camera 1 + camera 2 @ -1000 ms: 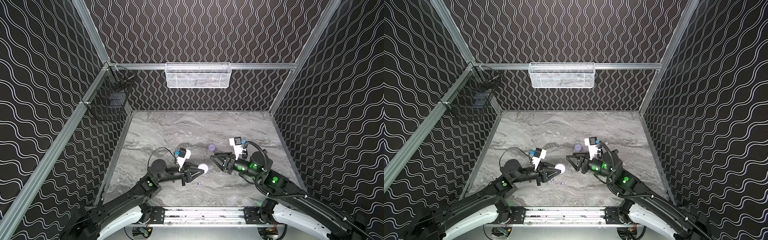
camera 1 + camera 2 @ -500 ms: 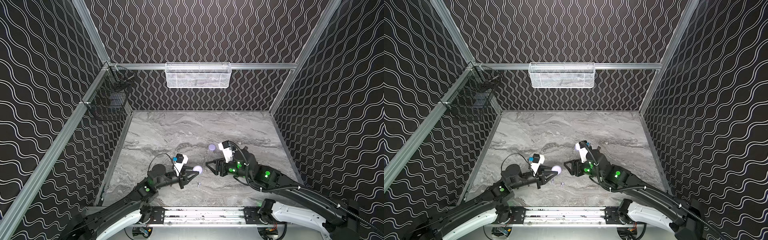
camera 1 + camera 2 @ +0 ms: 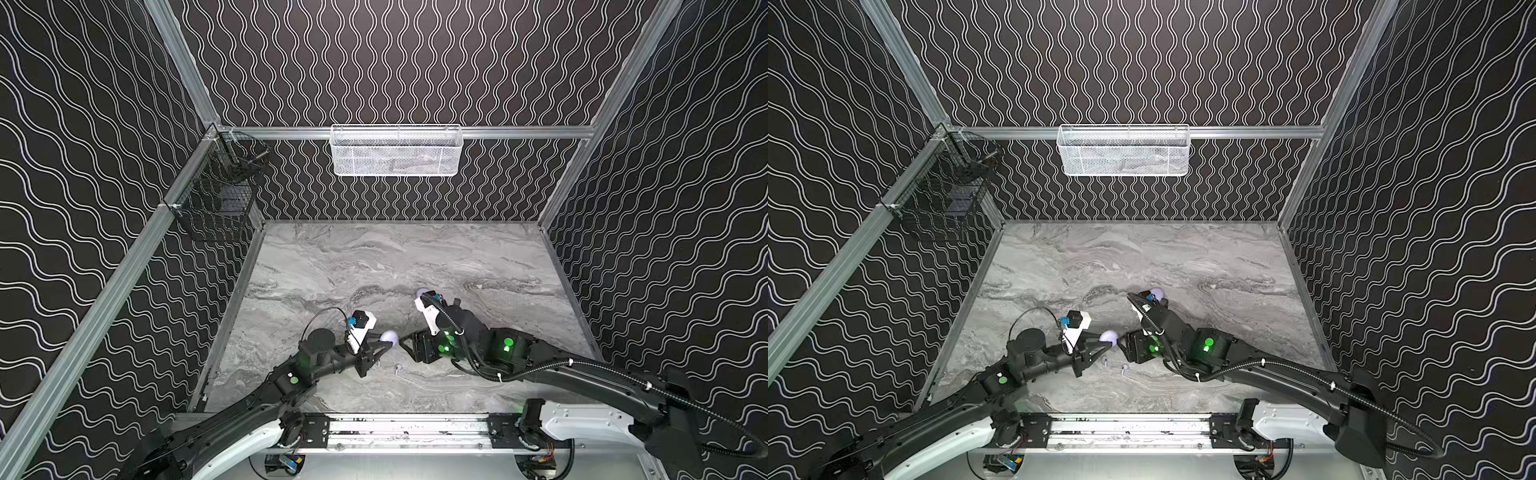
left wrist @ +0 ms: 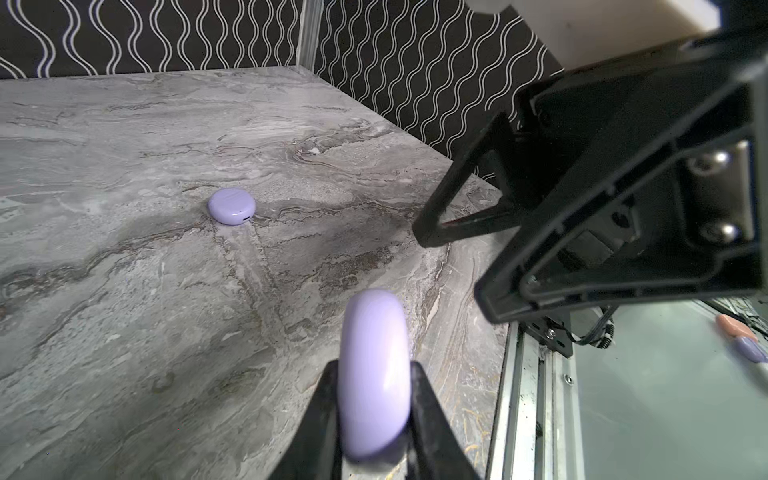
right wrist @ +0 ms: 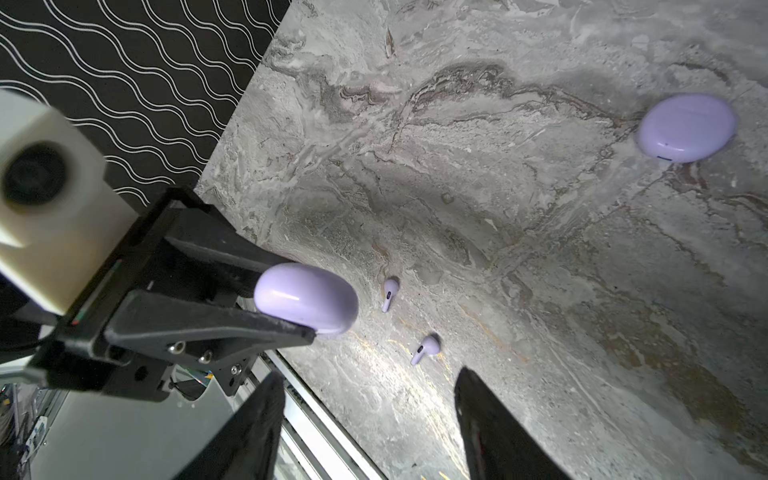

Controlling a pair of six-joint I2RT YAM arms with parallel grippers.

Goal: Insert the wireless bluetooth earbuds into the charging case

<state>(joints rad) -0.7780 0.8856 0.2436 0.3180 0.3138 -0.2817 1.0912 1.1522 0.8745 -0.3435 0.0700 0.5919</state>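
My left gripper (image 3: 384, 341) is shut on a closed round lavender charging case (image 4: 374, 332), held on edge well above the table near the front middle. Both top views show this case (image 3: 1109, 336). My right gripper (image 5: 370, 378) is open and empty, its fingertips just right of the held case (image 5: 305, 299). Two tiny lavender earbuds (image 5: 390, 291) (image 5: 426, 348) lie on the marble below, between the grippers; in a top view they show as small pale specks (image 3: 1105, 362) (image 3: 1124, 367). A second closed lavender case (image 5: 688, 126) lies flat farther back.
The marble table (image 3: 374, 257) has patterned walls on three sides and a metal rail (image 3: 407, 428) along the front. A white mesh basket (image 3: 397, 151) hangs on the back wall and a black wire basket (image 3: 216, 199) on the left wall.
My right gripper has swung left and toward the front, closing in on the held case. The left gripper has shifted slightly left with the case still in it.
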